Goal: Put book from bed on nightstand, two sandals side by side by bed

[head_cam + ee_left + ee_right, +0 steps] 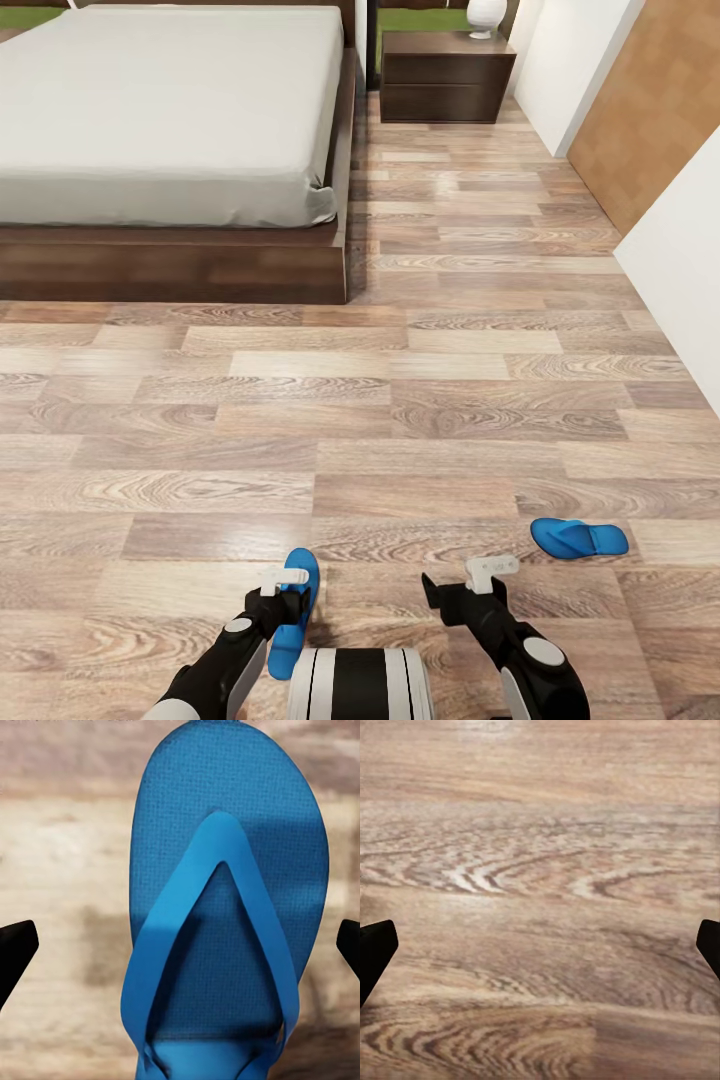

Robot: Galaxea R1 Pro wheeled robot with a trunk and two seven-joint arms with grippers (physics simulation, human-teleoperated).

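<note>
Reaching for footwear, head view: the left end effector (283,590) hangs over the near sandal (296,610) on the plank floor (400,400), just ahead of the robot's base.
Second sandal, head view: the far sandal (580,538) lies on the floor, well apart from the first, off to the right.
Right arm, head view: the right end effector (470,585) hangs over bare floor between the two sandals.
Bed and nightstand, head view: the bed (170,120) stands far ahead at left, the nightstand (445,75) beside its head; no book is visible on the mattress part in view.
Left wrist view: the near sandal (225,915) lies between spread fingertips (15,949), strap up; released, nothing gripped.
Right wrist view: wood grain lies between parted fingertips (375,949); released, empty.
Risk: the flat sole could slip out if the fingers close on its wide middle instead of an edge or the strap.
Risk: pressing too low could jam the fingertips into the floor.
</note>
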